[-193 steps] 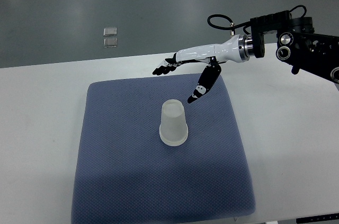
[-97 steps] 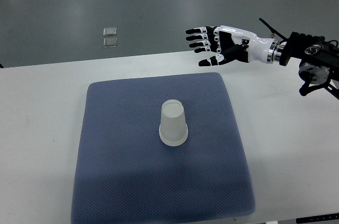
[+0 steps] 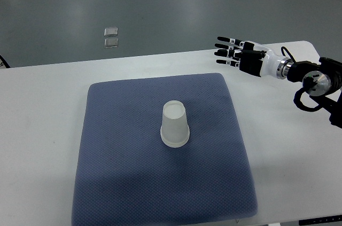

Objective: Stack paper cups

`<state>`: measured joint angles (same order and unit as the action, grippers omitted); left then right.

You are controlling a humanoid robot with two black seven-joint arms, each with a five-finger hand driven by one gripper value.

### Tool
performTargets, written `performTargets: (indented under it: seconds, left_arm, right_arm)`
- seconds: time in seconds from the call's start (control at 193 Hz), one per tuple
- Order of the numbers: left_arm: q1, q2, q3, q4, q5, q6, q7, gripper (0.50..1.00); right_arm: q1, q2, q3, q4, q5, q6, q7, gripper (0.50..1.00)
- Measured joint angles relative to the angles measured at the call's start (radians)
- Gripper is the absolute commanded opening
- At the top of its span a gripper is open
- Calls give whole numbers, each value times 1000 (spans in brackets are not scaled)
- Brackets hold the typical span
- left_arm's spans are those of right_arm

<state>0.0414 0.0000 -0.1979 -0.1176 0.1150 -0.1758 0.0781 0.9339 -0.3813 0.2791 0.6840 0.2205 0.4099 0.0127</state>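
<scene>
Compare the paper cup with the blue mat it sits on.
The paper cup is white, round and stands upside down; the mat is blue, square and lies flat. The cup is smooth and small; the mat is textured and far wider. Both rest on the white table.

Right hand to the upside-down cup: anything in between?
Nothing. In the top view, only bare blue mat and a strip of white table separate the open right hand from the paper cup.

The right hand (image 3: 238, 55) reaches in from the right edge, its fingers (image 3: 224, 40) stretched out flat and holding nothing.
</scene>
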Motion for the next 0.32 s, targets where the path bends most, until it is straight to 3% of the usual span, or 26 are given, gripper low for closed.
performTargets:
  seconds: [0.098,0.16,0.316]
  left_arm:
    - [0,0,0,0,0,0,0,1000]
    - [0,0,0,0,0,0,0,1000]
    - [0,0,0,0,0,0,0,1000]
  right_arm:
    - [-7,17,0,-4,72,-30,-10,897]
    - [-12,29,0,-4,88,-42,-9,924]
    - [-20,39,3,-4,94,-29,-1,926]
